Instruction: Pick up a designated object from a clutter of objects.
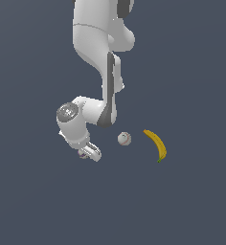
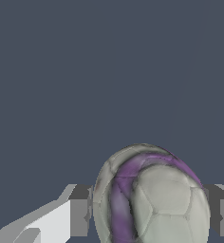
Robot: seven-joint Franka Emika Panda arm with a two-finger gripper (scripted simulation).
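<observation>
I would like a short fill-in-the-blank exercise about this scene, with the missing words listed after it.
1. In the wrist view, the gripper has a whitish ball with ____ stripes between its fingers.
2. The curved yellow fruit on the floor is a ____.
3. In the exterior view, the red-stitched ball lies between the gripper and the ____.

Missing words: purple; banana; banana

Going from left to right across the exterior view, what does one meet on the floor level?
Gripper over the purple-striped ball → red-stitched ball → banana.
</observation>
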